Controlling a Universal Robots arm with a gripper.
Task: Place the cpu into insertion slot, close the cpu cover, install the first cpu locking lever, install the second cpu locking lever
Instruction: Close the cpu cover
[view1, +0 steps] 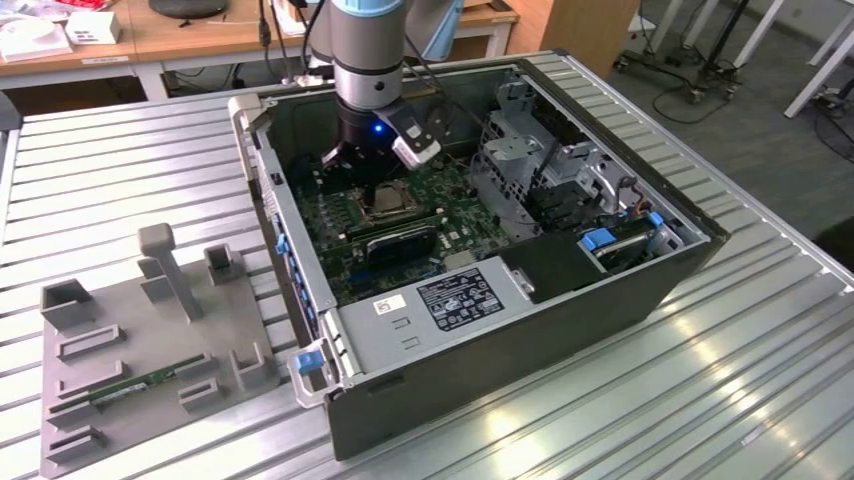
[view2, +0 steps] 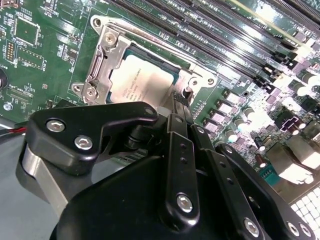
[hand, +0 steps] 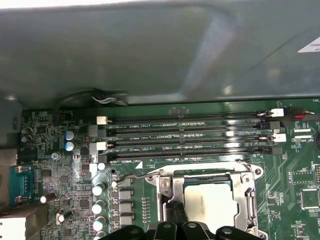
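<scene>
The cpu (view2: 134, 80) lies flat in the insertion slot (hand: 246, 174) on the green board, also seen in the exterior view (view1: 388, 201). The silvery cpu cover (view2: 102, 55) is folded down over it, framing the chip (hand: 210, 202) in both wrist views. A thin wire locking lever (hand: 135, 177) runs beside the socket. My gripper (view2: 181, 100) is shut, its black fingers meeting at the socket's corner by the cover's edge (hand: 170, 190). Whether they touch the lever, I cannot tell. In the exterior view the gripper (view1: 378, 182) hangs low inside the open case, just behind the socket.
Long black memory slots (hand: 185, 135) run beside the socket. The case wall (hand: 150, 50) stands close behind them. A metal drive cage (view1: 534, 150) and the power supply (view1: 447, 300) crowd the case. A grey fixture plate (view1: 134, 330) holding a memory stick (view1: 134, 385) lies on the exterior view's left.
</scene>
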